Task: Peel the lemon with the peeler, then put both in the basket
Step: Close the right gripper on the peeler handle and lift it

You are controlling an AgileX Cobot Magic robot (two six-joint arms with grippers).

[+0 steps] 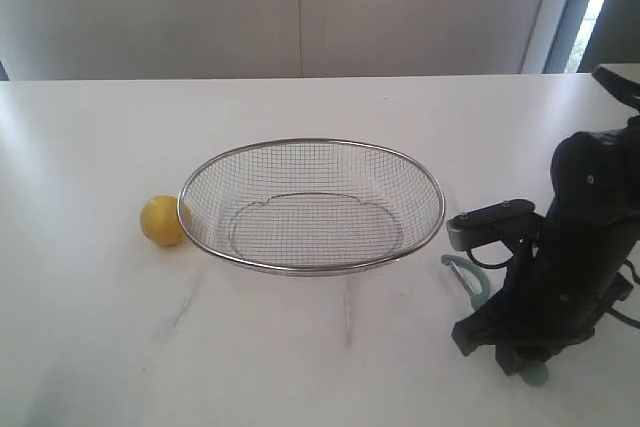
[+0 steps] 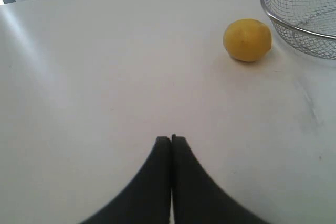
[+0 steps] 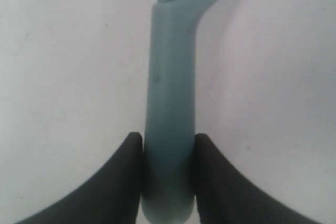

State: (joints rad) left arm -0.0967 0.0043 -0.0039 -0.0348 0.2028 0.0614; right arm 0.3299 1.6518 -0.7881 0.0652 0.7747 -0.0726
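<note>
Lying on the table (image 1: 100, 347) near the wire basket (image 1: 310, 142), the peeler (image 3: 170, 72), light, stiff and probably slippery, is pinched near its handle end by the right gripper (image 3: 168, 142); the left gripper (image 2: 171, 139) is pressed together, empty.

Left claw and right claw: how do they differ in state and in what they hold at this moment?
The left claw is shut with its fingers meeting on nothing; the right claw has its fingers pressed against both sides of the teal handle of the peeler. The left claw sits over bare table, apart from the lemon; the right claw is right at its tool. Both have black, curved fingers.
</note>
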